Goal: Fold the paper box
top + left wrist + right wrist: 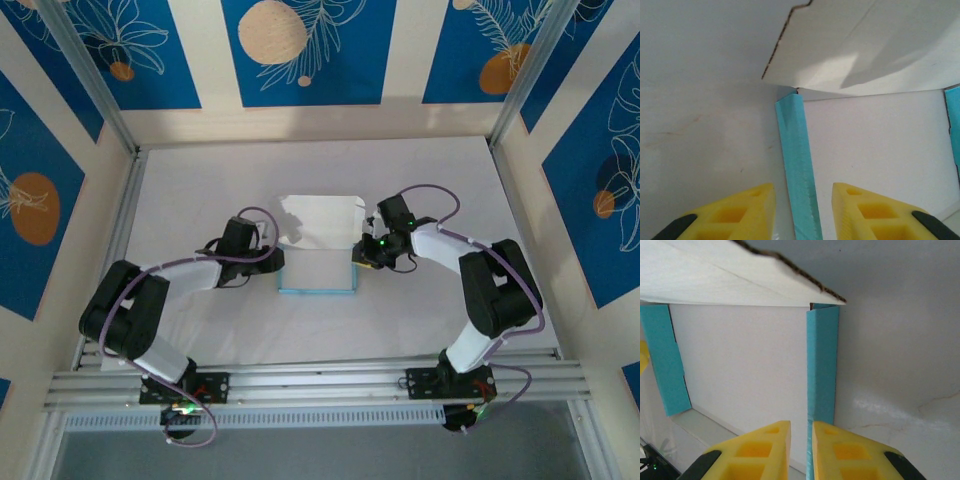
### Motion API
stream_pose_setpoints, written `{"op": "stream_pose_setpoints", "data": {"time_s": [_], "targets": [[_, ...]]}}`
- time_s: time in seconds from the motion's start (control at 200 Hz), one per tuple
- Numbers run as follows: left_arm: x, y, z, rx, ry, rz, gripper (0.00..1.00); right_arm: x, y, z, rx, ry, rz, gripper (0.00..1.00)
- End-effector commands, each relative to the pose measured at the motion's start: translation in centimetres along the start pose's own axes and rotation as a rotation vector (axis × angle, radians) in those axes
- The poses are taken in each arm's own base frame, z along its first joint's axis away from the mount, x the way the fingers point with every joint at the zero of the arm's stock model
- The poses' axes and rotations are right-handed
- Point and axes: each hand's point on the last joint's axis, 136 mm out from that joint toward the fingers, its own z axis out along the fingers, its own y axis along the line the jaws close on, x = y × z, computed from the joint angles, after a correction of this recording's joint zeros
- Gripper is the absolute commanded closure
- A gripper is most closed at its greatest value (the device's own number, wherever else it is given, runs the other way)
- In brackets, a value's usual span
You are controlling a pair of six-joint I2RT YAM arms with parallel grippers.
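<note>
— Looking down from above, where's the paper box [318,268]?
— Mid-table [450,180], between the arms, with its white far flap [320,218] raised. The left gripper [274,262] is at its left end and the right gripper [362,254] at its right. Neither is nearer.
— And the left wrist camera?
— The left gripper [802,212] is partly open and straddles the blue left side wall [796,150]. That wall runs near-to-far, straight ahead. There are gaps on both sides, so it grips nothing.
— The right wrist?
— The right gripper [801,450] is almost closed. The right side wall [822,365] runs away from it, its near end at the gap. I can't tell whether it's pinched.
</note>
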Motion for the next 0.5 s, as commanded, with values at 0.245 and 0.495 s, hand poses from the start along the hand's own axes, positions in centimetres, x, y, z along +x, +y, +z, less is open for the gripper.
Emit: {"op": "stream_pose_setpoints", "data": {"time_s": [0.245,0.495], "targets": [[0.5,-0.2,0.2,0.042,0.029,-0.007,0.7,0.0,0.6,-0.8,-0.01,0.005,-0.034,0.79],[0.9,0.4,0.7,0.025,0.049,-0.017,0.71,0.2,0.6,0.1,-0.036,0.036,-0.025,0.76]]}}
